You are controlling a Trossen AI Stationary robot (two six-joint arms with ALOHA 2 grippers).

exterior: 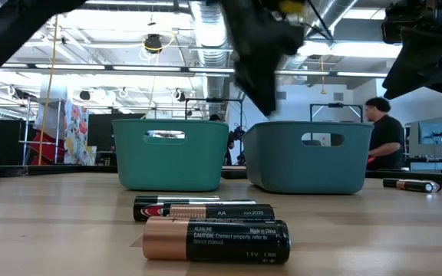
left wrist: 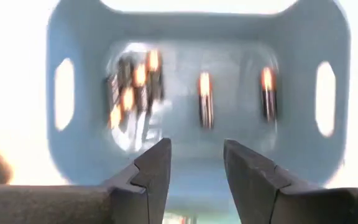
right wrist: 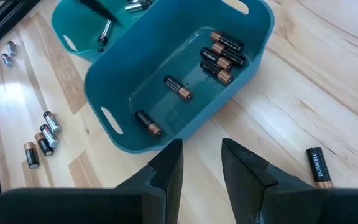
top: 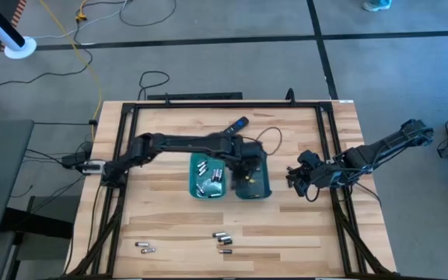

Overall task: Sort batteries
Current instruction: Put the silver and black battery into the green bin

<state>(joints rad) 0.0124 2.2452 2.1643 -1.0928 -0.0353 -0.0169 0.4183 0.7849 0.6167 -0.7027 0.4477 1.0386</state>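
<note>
Two teal trays stand side by side mid-table. The left tray (top: 207,177) holds silvery batteries; the right tray (top: 253,183) holds several dark batteries with coppery ends (right wrist: 219,55). My left gripper (left wrist: 196,146) hangs open above the right tray (left wrist: 197,37), looking down into it with nothing between its fingers. My right gripper (right wrist: 201,146) is open, off to the right of the trays (top: 295,179), above bare wood. One dark battery (right wrist: 316,167) lies on the table near it. More batteries lie loose near the table's near edge (top: 222,238), (top: 145,247), (exterior: 216,239).
A black remote (top: 238,124) lies on the table beyond the trays. A dark frame (top: 123,140) runs around the tabletop. There is open wood between the trays and the near-edge batteries. A person (exterior: 382,138) stands in the room behind the table.
</note>
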